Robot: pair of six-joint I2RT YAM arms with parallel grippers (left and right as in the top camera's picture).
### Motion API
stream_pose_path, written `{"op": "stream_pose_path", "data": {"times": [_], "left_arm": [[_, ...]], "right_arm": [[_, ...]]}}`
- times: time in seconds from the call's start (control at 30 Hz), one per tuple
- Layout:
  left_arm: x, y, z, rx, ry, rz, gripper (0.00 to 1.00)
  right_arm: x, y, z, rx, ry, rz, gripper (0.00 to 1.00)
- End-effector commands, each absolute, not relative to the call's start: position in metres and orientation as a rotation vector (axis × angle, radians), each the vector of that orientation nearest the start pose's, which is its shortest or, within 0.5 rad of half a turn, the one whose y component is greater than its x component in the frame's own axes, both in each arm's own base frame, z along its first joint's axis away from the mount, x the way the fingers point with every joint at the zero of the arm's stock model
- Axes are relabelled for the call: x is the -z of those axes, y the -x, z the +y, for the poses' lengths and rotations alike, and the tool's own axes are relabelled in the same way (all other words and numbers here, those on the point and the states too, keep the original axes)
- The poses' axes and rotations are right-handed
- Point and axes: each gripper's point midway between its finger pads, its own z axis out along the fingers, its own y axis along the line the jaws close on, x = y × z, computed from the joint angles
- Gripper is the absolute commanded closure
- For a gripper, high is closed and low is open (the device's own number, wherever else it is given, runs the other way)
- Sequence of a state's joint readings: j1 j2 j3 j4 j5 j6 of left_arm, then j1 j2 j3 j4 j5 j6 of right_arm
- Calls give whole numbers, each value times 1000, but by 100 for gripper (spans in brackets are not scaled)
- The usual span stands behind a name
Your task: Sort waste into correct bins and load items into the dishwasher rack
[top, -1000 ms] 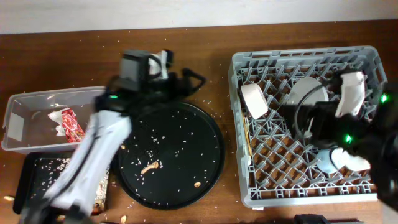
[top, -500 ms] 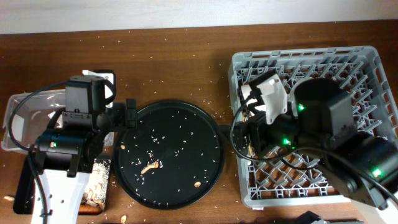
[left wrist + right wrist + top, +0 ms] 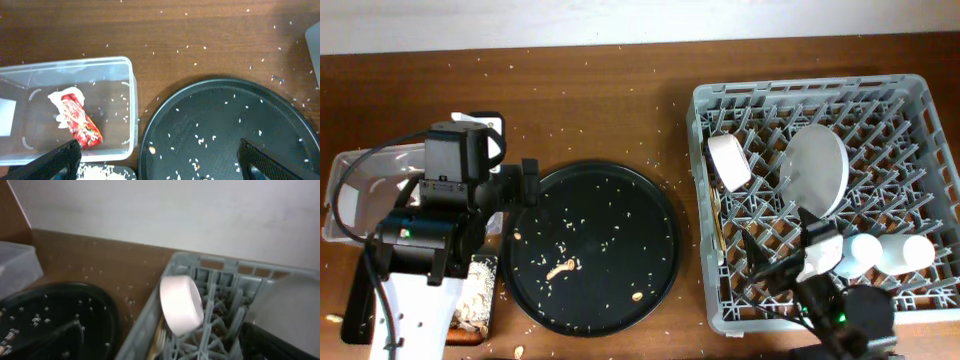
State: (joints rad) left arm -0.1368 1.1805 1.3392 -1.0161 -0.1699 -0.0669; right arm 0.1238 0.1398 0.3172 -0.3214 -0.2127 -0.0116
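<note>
The grey dishwasher rack (image 3: 800, 92) holds a white bowl (image 3: 728, 162) on its side, a pale round plate (image 3: 817, 170) on edge, a bluish cup (image 3: 860, 255) and a white cup (image 3: 908, 253). A thin wooden chopstick with a pale utensil (image 3: 719, 228) lies along its left wall. My right gripper (image 3: 785, 250) is open and empty over the rack's front; the bowl (image 3: 181, 304) lies ahead of it. My left gripper (image 3: 160, 165) is open and empty between the clear tub (image 3: 131, 105) and the round tray. The tub holds a red wrapper (image 3: 80, 124) on a white napkin (image 3: 61, 97). No carrot shows.
A large round black tray (image 3: 595, 245) with rice grains and a few brown scraps (image 3: 560, 268) lies in the middle. A shallow black tray (image 3: 360, 290) with pale food scraps (image 3: 475, 300) sits at front left, partly under my left arm. Rice grains dot the wooden table.
My right arm has pulled back from over the rack to its front edge, uncovering the plate and cups. My left arm swung back over the tub a second ago and has since stayed.
</note>
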Motion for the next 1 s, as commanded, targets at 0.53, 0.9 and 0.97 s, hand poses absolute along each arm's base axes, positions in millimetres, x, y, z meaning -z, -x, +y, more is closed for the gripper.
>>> {"op": "stream_pose_path", "data": {"times": [0.53,0.9,0.97], "left_arm": [[-281,-305,-10,-133,-20,2380,1],[-231,-233,5,-41,57,1681,1],[-211,-237,-5,15,17,1590,1]], "right_arm": [[-162,-237,62,-243,267,1606,2],[-162,-237,62,-243,267,1606,2],[-162,-237,62,-243,267,1606,2]]}}
